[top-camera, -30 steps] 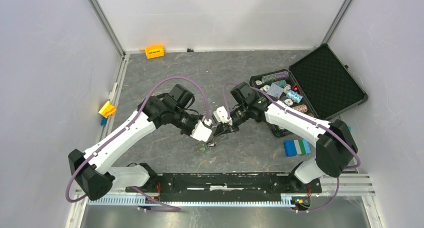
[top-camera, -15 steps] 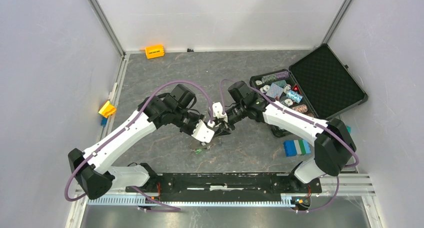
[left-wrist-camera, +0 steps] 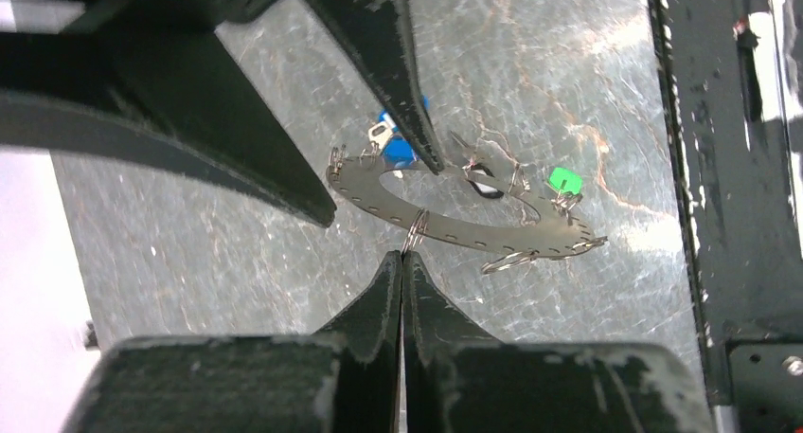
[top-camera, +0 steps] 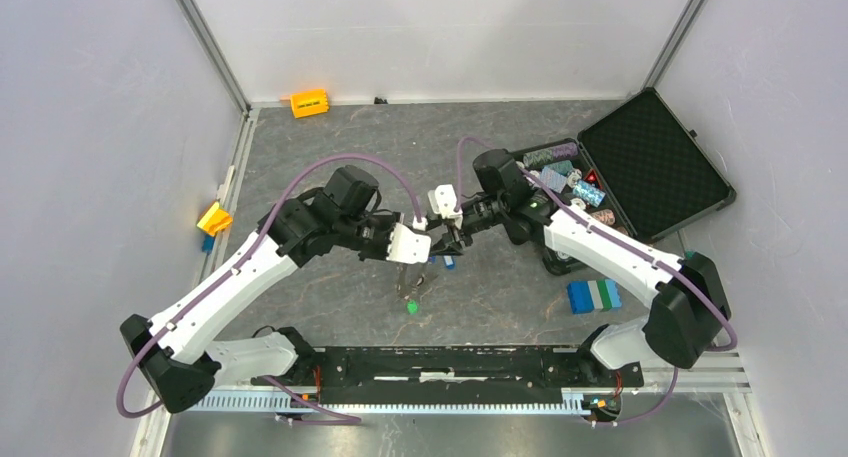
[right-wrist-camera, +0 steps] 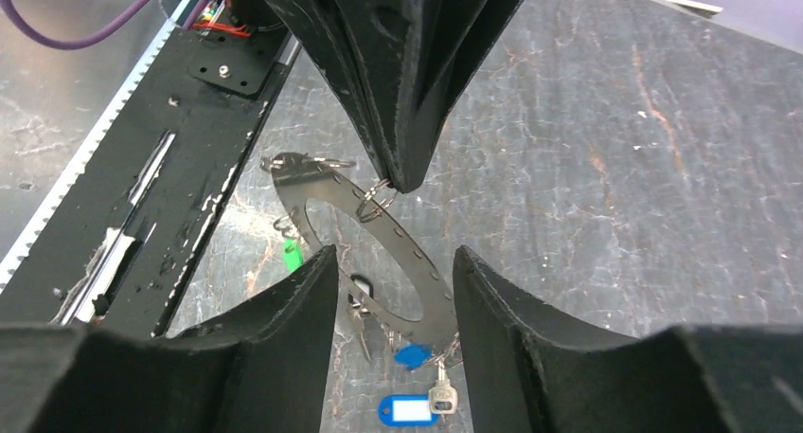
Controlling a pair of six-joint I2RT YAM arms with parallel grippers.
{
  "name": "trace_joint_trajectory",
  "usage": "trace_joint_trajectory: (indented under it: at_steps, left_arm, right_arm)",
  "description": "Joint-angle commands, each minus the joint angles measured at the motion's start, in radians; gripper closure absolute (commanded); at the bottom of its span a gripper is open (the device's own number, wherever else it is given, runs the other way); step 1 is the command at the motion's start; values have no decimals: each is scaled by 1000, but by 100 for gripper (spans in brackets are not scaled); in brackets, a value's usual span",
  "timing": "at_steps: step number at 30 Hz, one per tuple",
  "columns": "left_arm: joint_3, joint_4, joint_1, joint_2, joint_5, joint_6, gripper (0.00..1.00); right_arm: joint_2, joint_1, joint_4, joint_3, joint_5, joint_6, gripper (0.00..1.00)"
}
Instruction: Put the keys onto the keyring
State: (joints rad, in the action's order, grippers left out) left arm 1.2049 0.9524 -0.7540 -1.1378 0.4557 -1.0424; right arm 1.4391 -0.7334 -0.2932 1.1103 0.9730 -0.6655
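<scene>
The keyring (left-wrist-camera: pixel 455 226), a thin jagged grey ring, hangs tilted above the table. My left gripper (left-wrist-camera: pixel 402 258) is shut on a small wire loop (left-wrist-camera: pixel 415 232) threaded through its rim. Keys dangle from it with a green tag (left-wrist-camera: pixel 564 179), a blue tag (left-wrist-camera: pixel 399 153) and a black tag (left-wrist-camera: pixel 483 179). My right gripper (right-wrist-camera: pixel 396 262) is open, one finger on each side of the keyring's (right-wrist-camera: pixel 379 253) lower part, touching nothing. Below it a silver key (right-wrist-camera: pixel 441 396) with a second blue tag (right-wrist-camera: pixel 405 411) hangs by a small ring. From above, both grippers meet mid-table over the green tag (top-camera: pixel 411 305).
An open black case (top-camera: pixel 655 167) with striped chips (top-camera: pixel 565 182) stands at the right rear. A blue-green-white block (top-camera: pixel 593 295) lies near the right arm's base. An orange block (top-camera: pixel 309 103) sits by the back wall and a yellow one (top-camera: pixel 214 218) far left. The black base rail (top-camera: pixel 450 362) runs along the front.
My right gripper has opened and risen a little. The left gripper still holds the keyring off the table, so the keys still dangle.
</scene>
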Motion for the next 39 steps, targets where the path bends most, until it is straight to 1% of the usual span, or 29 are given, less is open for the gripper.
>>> trace_joint_trajectory:
  at_steps: [1, 10, 13, 16, 22, 27, 39]
  left_arm:
    - [29, -126, -1, 23, -108, 261, 98]
    - [43, -168, -1, -10, -178, 441, 98]
    - [42, -177, -2, -15, -168, 478, 98]
    - [41, -185, -2, -18, -163, 503, 98]
    - [38, -207, -2, -19, -158, 534, 98]
    - [30, -226, -2, -10, -148, 547, 98]
    - [-24, -289, -1, 40, -168, 559, 98]
  right_arm:
    - [-53, 6, 78, 6, -5, 78, 48]
    - [-46, 7, 179, -11, -29, 205, 56]
    - [-40, 6, 200, -20, -56, 225, 60]
    - [-35, 7, 213, -23, -73, 237, 61]
    - [-22, 5, 255, -50, -66, 271, 62]
    - [-15, 5, 285, -71, -45, 287, 66]
    - [-50, 28, 392, -142, 6, 342, 64]
